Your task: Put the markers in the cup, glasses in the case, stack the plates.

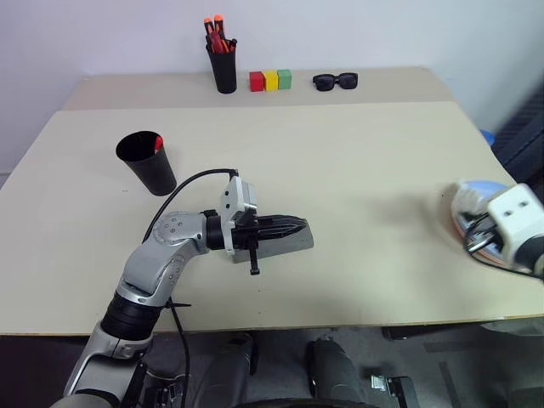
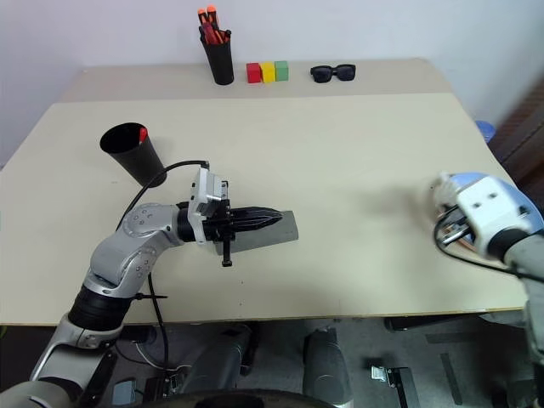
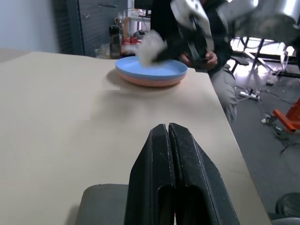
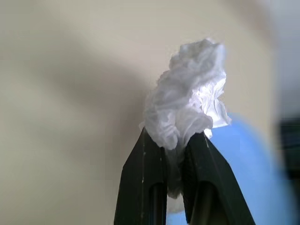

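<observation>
Stacked light blue [image 3: 152, 69] over salmon pink round plastic plates: light, rigid, slick, best gripped at rim; right tool [image 4: 174, 140] pinching crumpled white tissue [image 4: 187, 98], left tool [image 3: 168, 136] pressed together.

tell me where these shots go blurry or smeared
Left wrist view: the right gripper and its white tissue smear over the sharp plates. Right wrist view: the tissue is crisp, the table and blue plate soft. Left eye view: even light, right gripper slightly blurred.
</observation>
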Controlling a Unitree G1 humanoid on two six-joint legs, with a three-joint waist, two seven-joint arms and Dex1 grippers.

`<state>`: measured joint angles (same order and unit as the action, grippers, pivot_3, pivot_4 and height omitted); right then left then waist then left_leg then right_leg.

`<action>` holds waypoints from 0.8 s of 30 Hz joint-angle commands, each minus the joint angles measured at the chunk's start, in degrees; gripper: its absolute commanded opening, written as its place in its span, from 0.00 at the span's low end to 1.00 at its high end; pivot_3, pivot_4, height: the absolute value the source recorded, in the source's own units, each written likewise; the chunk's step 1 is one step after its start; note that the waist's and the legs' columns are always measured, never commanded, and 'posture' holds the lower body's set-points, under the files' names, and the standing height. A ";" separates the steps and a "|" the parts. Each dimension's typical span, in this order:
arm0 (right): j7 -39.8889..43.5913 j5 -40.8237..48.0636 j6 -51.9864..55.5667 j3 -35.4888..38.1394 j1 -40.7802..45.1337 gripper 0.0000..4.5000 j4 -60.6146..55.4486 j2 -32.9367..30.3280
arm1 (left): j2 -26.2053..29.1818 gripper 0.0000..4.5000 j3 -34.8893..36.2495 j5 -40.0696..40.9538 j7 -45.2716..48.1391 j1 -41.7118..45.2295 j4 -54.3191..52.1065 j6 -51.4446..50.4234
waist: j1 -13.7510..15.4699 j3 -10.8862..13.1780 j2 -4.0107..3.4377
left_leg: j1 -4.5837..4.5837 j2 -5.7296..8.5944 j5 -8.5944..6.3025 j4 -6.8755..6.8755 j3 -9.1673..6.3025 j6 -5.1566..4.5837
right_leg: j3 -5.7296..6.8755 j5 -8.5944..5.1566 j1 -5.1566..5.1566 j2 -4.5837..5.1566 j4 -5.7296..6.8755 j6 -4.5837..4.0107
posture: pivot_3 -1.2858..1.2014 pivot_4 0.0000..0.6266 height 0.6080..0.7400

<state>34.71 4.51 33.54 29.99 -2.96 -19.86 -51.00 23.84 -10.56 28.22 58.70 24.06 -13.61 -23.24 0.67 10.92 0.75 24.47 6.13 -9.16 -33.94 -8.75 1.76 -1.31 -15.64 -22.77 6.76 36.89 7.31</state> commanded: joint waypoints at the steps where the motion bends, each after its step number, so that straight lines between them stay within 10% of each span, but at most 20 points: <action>1: -3.37 -3.06 0.90 1.54 0.99 0.00 5.54 -1.63 | -0.38 0.00 -0.28 0.09 0.18 0.66 -0.81 0.73 | 0.20 0.01 0.02 | 0.00 -0.01 -0.01 0.00 0.03 -0.01 | 0.02 0.00 0.02 0.00 -0.03 0.00 | 0.52 0.24 1.00; 11: -4.28 -4.38 -5.85 -2.56 3.74 0.91 15.57 -2.38 | 0.87 0.00 2.18 -0.79 -2.69 -1.33 -1.85 1.16 | -0.50 -0.01 -0.06 | -0.02 -0.09 -0.09 0.00 0.38 -0.16 | -0.06 0.01 0.09 0.03 -0.22 0.02 | 0.52 0.24 1.00; 24: 8.78 13.11 -10.26 -13.18 14.33 0.91 6.11 6.83 | 5.19 0.00 19.99 -3.74 -18.35 -18.29 -8.06 3.05 | -1.32 0.01 -0.09 | 0.00 -0.18 -0.12 0.03 0.34 -0.20 | -0.12 0.01 0.05 0.02 -0.24 0.05 | 0.52 0.24 1.00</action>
<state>42.23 15.31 23.39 16.54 10.11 -11.35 -44.07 28.32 6.38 24.63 41.87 6.40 -18.97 -21.49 -0.65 10.94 0.67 24.47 5.96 -9.29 -33.91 -8.43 1.55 -1.44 -15.64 -22.71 6.79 36.65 7.36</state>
